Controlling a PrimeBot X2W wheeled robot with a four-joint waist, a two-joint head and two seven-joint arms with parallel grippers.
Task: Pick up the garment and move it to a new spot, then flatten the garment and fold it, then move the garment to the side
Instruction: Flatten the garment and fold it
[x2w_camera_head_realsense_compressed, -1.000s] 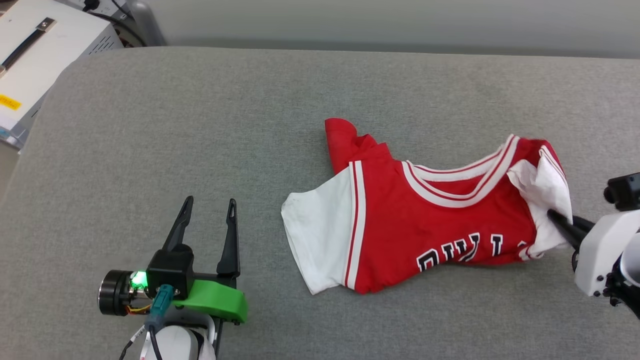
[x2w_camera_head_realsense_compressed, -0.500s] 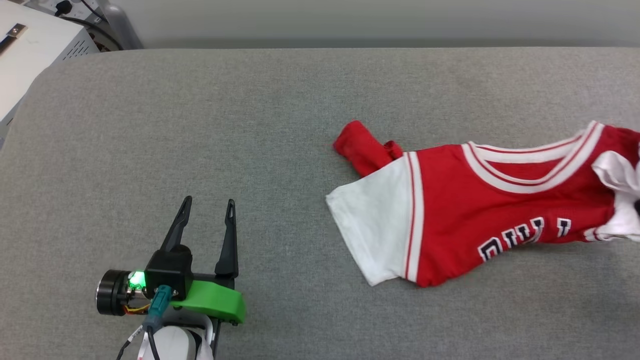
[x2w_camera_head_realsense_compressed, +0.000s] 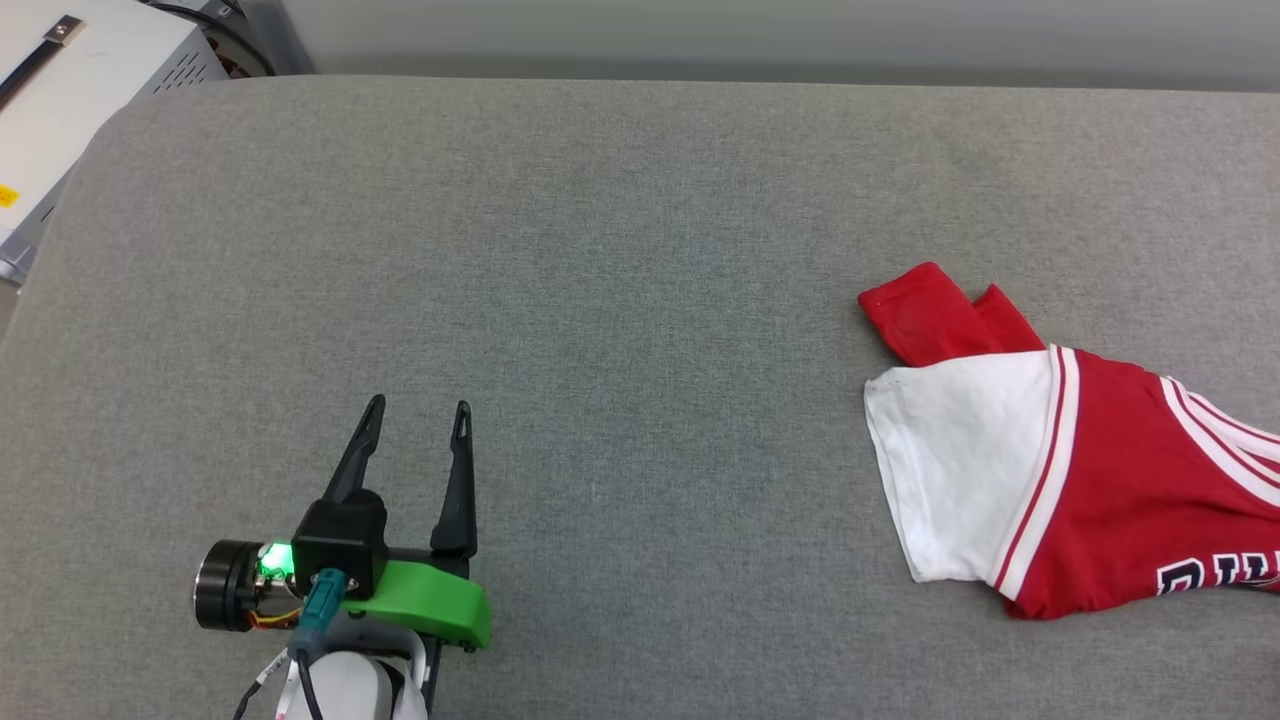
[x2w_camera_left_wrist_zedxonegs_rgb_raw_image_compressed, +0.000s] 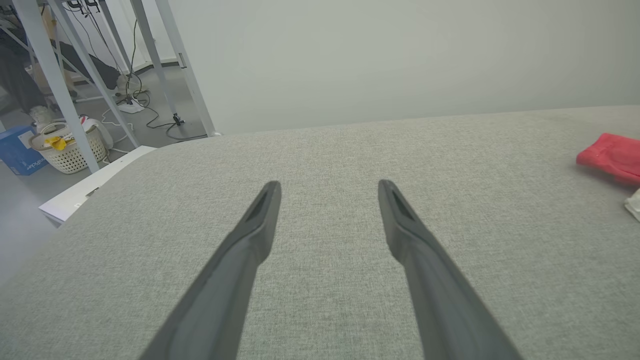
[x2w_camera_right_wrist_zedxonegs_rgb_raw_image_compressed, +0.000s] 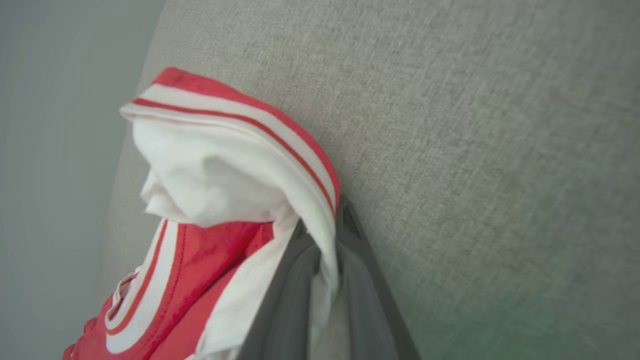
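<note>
A: So, starting at the left: what is the left gripper (x2w_camera_head_realsense_compressed: 420, 402) doing?
B: It is hovering over the near-left part of the grey worktop (x2w_camera_head_realsense_compressed: 640, 250), its two dark fingers standing wide apart and gripping nothing.
A: And the garment (x2w_camera_head_realsense_compressed: 1090, 480)?
B: It is lying well apart from that claw, toward the worktop's right side, one white sleeve and a red fold pointing left, the rest running past the head view's right edge.
A: Is the right gripper (x2w_camera_right_wrist_zedxonegs_rgb_raw_image_compressed: 324, 220) holding it?
B: Yes. In the right wrist view its fingers are pinching together on the white fabric beside the striped trim, and the cloth is bunching up above the tips.
</note>
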